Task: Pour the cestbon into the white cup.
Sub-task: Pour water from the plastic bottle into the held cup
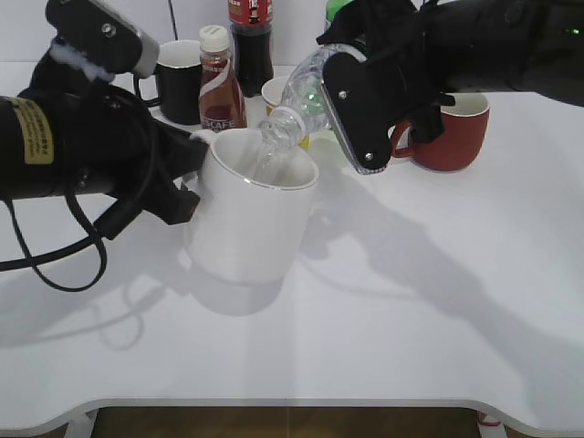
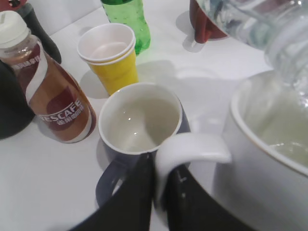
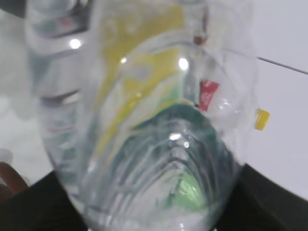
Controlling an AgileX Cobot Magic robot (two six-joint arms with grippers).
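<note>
Above the white surface [image 1: 411,301], my left end effector [image 2: 161,185] is clenched on the handle of the white cup [image 1: 251,214]. Above the cup's far rim, my right end effector [image 1: 365,114] grasps the water bottle [image 1: 301,100], tilted neck-down over the opening. Behind the cup I see a coffee bottle [image 1: 219,87], a yellow paper cup [image 2: 111,57] and a red mug [image 1: 452,132].
</note>
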